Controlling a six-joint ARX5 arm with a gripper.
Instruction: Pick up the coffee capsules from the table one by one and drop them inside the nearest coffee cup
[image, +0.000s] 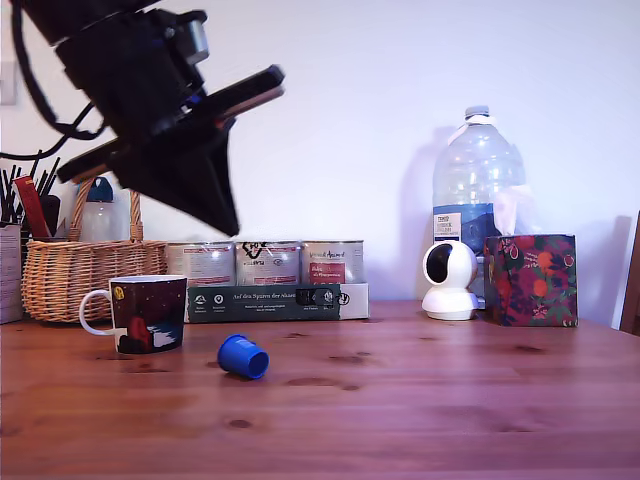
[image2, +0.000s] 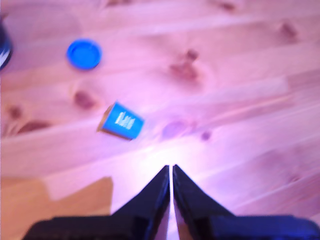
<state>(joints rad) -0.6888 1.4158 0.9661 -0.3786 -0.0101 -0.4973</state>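
A bright blue coffee capsule (image: 243, 357) lies tipped on its side on the wooden table, a little to the exterior view's right of the coffee cup (image: 148, 314), a dark navy mug with a white handle. My gripper (image: 228, 222) hangs high above the two, pointing down, well clear of the table. In the wrist view its dark fingers meet in a point, the gripper (image2: 171, 168) shut and empty. Ahead of it a blue capsule (image2: 121, 121) lies on its side. Farther off sits a round blue shape (image2: 84, 53), blurred, like a capsule seen end-on.
A wicker basket (image: 80, 272) stands at the back left in the exterior view. Along the back are three silver tins (image: 268, 262), a dark flat box (image: 268, 301), a white camera (image: 449, 280), a water bottle (image: 478, 175) and a floral box (image: 530, 279).
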